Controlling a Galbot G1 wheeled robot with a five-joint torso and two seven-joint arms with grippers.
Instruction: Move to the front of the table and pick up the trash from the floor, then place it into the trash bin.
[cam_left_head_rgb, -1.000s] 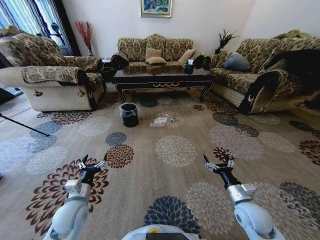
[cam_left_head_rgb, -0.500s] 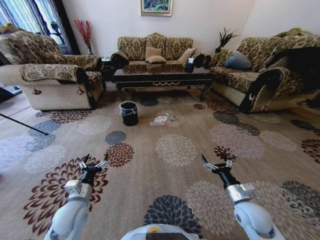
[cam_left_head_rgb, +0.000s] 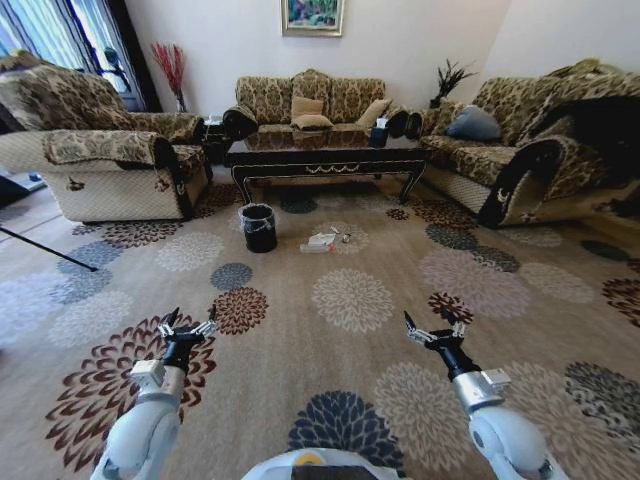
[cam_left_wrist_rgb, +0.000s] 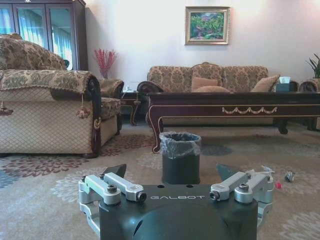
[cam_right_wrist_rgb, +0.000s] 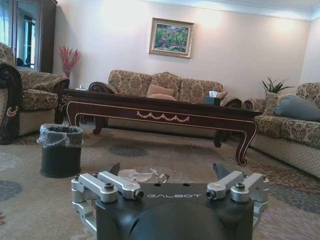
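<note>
L pincer (cam_left_wrist_rgb: 172, 175) open | R pincer (cam_right_wrist_rgb: 167, 172) open | both marked "GALBOT" | trash (cam_left_head_rgb: 322, 241) on carpet

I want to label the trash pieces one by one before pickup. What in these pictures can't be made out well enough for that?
- Trash, head view: too small and far to separate wrapper from bottle.
- Trash, left wrist view: partly hidden behind the left gripper's finger.
- Trash, right wrist view: lower part hidden by the right gripper body.
- Trash bin: its inside cannot be seen.
</note>
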